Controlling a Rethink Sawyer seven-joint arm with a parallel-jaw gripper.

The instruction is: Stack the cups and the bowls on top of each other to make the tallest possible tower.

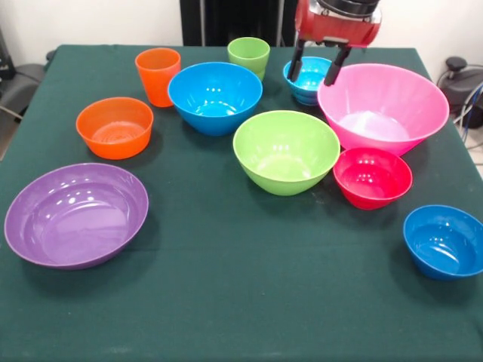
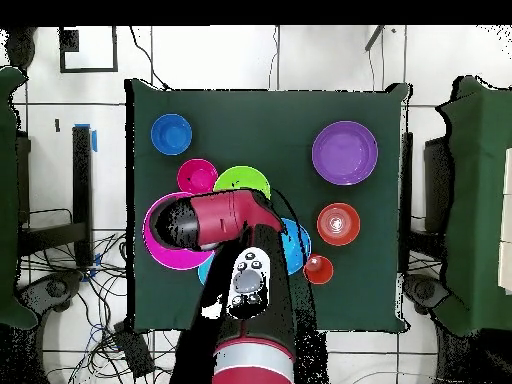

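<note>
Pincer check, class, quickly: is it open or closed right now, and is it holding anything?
Pincer: open and holding nothing, its fingers spread over the small blue bowl beside the pink bowl.

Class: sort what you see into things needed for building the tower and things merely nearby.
For the tower: orange cup, green cup; bowls: pink, purple, lime, large blue, orange, red, two small blue.

Nearby: floor cables.

Robotics lab. Green-clothed table [image 2: 380, 300] on a pale tiled floor [image 2: 300, 60]. Loose cables [image 2: 100, 320] at 8 o'clock overhead.
</note>
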